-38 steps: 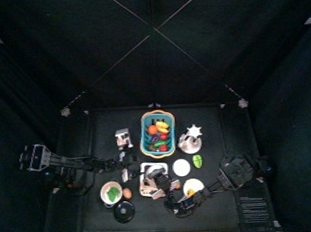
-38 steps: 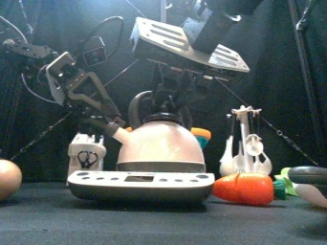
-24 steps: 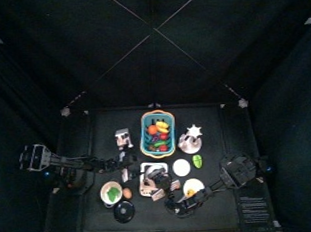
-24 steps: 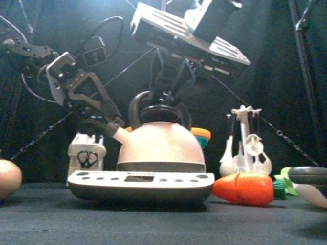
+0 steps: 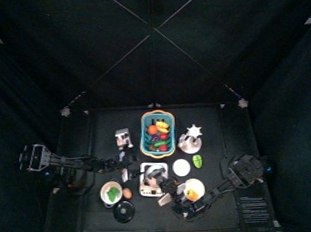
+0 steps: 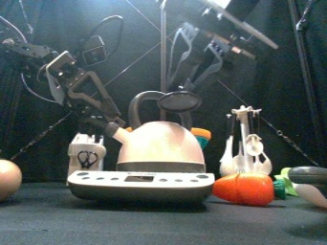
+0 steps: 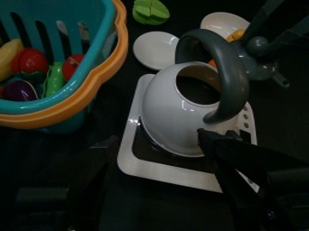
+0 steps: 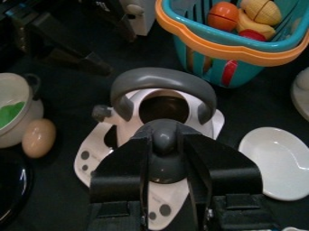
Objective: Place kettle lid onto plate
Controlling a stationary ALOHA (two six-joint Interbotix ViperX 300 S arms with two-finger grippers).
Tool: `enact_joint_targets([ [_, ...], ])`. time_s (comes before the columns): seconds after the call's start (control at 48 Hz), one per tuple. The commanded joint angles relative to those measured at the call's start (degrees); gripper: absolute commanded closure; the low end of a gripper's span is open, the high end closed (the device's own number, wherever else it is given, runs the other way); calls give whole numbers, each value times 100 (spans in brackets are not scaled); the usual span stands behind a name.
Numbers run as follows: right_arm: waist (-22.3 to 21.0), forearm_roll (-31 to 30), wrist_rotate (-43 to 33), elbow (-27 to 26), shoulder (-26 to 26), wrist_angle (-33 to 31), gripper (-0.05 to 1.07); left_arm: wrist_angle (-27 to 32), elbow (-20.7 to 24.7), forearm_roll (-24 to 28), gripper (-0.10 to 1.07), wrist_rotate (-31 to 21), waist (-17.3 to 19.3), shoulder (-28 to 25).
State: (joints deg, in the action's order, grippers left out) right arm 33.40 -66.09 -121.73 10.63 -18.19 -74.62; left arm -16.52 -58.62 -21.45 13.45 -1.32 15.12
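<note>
My right gripper (image 8: 165,155) clamps the lid (image 8: 163,137) just above the open kettle (image 8: 154,113); the plate (image 8: 280,161) lies beside the kettle.

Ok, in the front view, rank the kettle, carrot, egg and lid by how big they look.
1. Kettle, clearly largest.
2. Carrot.
3. Lid and egg look about alike; the egg is cut off by the picture's edge, and the carrot sits nearer the camera, so the lower ranks are unsure.
</note>
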Motion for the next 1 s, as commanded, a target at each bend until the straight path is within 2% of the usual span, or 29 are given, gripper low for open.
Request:
enact_joint_targets([
  [0.0,167,26,-18,62,431,-158,50,-18,35,0,-4,0,9,158],
  [0.312,624,853,-35,721,888,-853,50,-18,-229,0,-4,0,9,536],
  [0.75,694,1837,-158,1863,1345,-905,50,-18,-316,0,-4,0,9,642],
  [0.979,756,2162,-809,2540,1644,-809,50,-18,-316,0,-4,-9,18,642],
])
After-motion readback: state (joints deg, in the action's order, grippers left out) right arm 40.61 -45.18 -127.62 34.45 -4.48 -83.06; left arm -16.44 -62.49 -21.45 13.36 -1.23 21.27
